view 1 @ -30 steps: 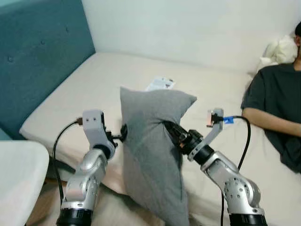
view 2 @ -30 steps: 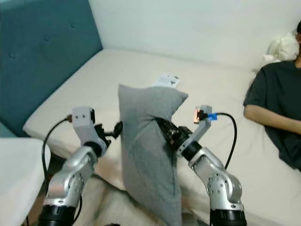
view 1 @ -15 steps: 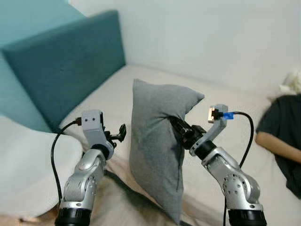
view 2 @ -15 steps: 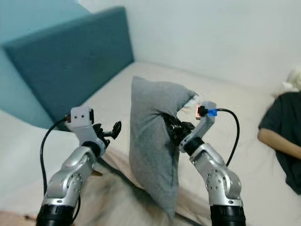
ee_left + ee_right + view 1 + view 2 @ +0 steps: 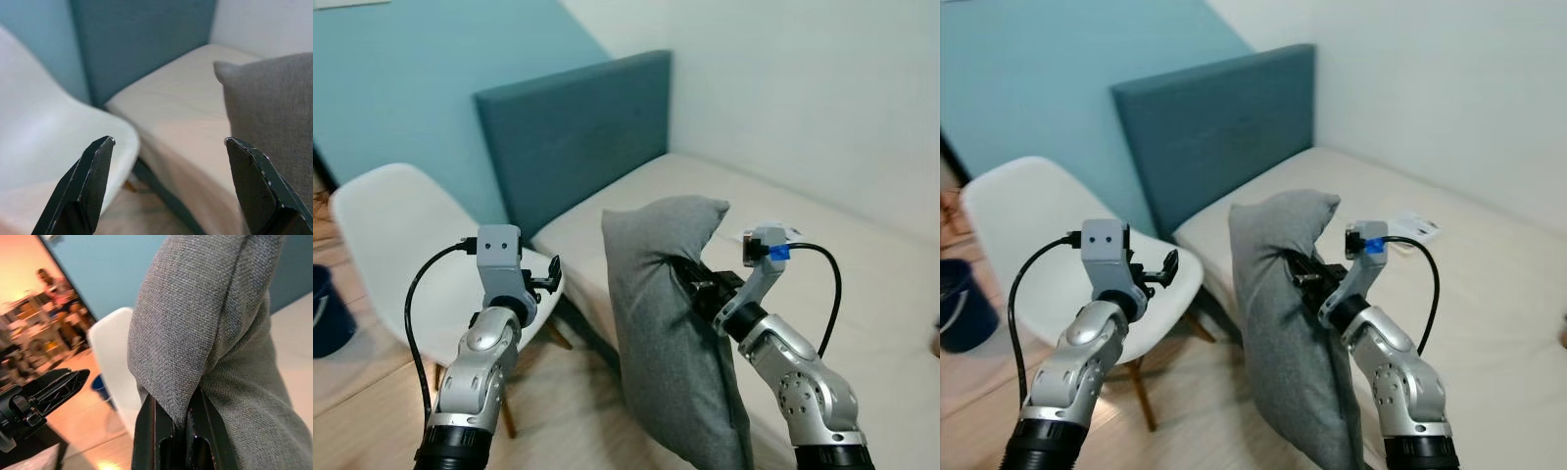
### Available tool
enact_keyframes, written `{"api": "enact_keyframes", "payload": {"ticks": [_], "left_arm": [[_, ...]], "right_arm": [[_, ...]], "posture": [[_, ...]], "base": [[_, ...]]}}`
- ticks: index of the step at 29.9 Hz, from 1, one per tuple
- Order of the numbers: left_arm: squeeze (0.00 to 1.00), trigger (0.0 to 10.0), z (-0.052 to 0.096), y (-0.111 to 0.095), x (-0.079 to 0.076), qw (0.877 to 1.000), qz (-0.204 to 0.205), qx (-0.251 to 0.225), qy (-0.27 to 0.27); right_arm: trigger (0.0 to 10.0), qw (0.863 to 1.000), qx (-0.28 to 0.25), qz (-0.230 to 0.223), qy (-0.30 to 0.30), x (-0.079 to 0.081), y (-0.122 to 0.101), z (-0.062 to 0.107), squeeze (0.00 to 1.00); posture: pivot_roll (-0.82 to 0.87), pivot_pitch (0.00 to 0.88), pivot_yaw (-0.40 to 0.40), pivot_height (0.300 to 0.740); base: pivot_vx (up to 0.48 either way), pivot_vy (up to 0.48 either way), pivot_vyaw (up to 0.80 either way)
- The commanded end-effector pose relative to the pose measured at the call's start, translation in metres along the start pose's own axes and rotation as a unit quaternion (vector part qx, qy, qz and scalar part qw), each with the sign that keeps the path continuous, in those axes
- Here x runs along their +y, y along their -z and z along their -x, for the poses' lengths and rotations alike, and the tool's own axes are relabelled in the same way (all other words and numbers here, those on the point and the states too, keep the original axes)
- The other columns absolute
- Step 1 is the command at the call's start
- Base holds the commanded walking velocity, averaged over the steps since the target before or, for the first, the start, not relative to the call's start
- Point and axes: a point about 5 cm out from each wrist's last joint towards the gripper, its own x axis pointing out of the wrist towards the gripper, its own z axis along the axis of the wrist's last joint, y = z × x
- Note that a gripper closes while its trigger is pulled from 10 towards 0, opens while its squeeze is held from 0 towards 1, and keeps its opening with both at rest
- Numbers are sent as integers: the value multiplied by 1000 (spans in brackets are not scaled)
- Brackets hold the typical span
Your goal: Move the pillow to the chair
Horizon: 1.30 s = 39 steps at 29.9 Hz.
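A grey pillow (image 5: 671, 333) hangs upright in the air between the robot's two silver arms, its lower end drooping toward the wooden floor (image 5: 372, 392). The right claw (image 5: 173, 428) is pinched tight on a fold of the pillow's fabric near its top edge, and this one grip carries the pillow's whole weight. The left claw (image 5: 168, 183) is held out in front at about the same height, fingers spread wide and holding nothing, just beside the pillow without touching it.

A second ago the view looked down on a beige bed (image 5: 862, 264) with the pillow lifted just above it. Since then the whole scene has swung round, which means the robot has turned, not that the furniture moved. A white chair (image 5: 396, 250) now stands at the robot's left, in front of a light blue wall (image 5: 401, 88), with the bed and its teal headboard (image 5: 573, 132) behind the pillow. A dark blue bucket (image 5: 325, 313) sits on the floor at the far left.

The pillow is off the bed but not yet on the chair. The chair seat seems to lie below the left arm, though part of it is hidden, so the remaining gap is hard to judge.
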Motion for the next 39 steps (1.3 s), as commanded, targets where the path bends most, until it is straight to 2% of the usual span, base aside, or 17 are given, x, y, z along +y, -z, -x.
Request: {"api": "enact_keyframes", "payload": {"ticks": [1,11,18,22,39], "left_arm": [[0,10000,1,8,1,1000,2,11,3],[0,10000,1,12,-1,1000,10,13,9],[0,10000,1,14,-3,1000,16,8,14],[0,10000,1,15,-3,1000,17,6,16],[0,10000,-1,22,-5,999,18,13,23]], "right_arm": [[10000,999,-35,14,-30,9,-11,-4,0],[10000,998,-35,15,-41,9,-8,-3,0],[10000,999,-38,8,-25,4,-6,-3,0],[10000,1000,-21,0,15,-6,-1,-6,0],[10000,1000,-13,2,8,-7,5,-6,0]], "posture": [[-75,0,33,721],[-77,0,30,721],[-77,0,23,721],[-78,0,22,721],[-86,0,20,721]], "base": [[0,0,800],[0,0,800],[0,0,800],[351,0,0],[478,0,0]]}}
